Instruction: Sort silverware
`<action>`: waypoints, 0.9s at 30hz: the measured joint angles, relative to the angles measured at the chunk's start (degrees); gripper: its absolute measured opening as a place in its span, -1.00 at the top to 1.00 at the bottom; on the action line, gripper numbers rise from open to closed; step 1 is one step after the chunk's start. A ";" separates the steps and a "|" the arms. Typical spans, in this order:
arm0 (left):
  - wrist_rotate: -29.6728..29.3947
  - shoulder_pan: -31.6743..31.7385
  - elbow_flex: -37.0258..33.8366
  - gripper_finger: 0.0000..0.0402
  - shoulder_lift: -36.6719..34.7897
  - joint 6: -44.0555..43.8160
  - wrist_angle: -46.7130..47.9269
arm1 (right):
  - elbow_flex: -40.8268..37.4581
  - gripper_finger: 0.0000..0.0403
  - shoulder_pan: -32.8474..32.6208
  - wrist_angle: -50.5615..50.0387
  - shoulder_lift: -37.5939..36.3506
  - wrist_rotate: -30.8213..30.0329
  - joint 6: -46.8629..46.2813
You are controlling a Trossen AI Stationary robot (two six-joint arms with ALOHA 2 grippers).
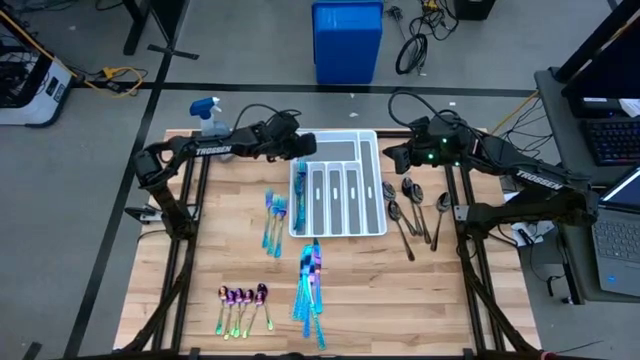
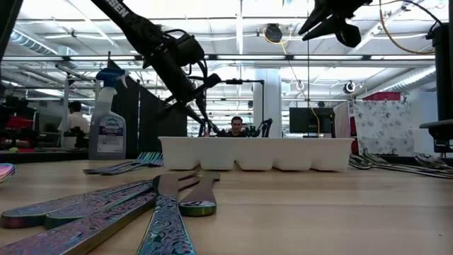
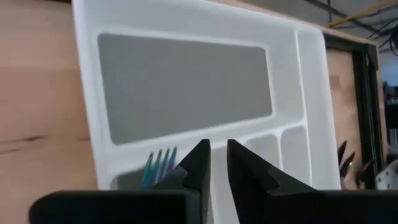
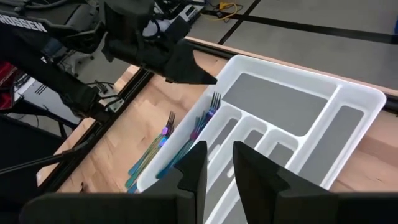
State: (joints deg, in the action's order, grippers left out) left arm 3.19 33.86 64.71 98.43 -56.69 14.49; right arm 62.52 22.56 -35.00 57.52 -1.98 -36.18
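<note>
left gripper (image 1: pixel 299 148) over tray (image 1: pixel 372 140)

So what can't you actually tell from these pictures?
- How many forks lie in the end slot of the tray: from above, the left gripper partly covers them; its wrist view shows only tines.
- Tray contents, low view: its wall hides them.
- Knives, high view: overlapping, too small to count.
The right gripper waits beside the tray.

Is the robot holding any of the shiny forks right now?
No. The left hand hangs empty over the white tray, where forks already lie in the end slot. The right hand is empty too.
</note>
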 joint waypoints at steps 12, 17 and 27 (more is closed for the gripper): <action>3.79 0.49 -0.09 0.99 3.96 -0.42 -0.35 | 0.00 0.70 1.12 0.06 0.00 0.07 0.90; 3.82 -0.17 -0.09 1.00 4.05 0.23 0.43 | 0.00 0.70 1.10 0.04 0.00 0.18 0.86; 3.07 0.28 0.01 1.00 4.05 -0.02 -2.14 | 0.00 0.70 1.10 0.06 0.00 0.11 1.01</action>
State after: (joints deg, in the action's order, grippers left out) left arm 6.26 34.14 64.71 102.48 -56.71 12.34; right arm 62.52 23.66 -34.94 57.52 -1.87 -35.17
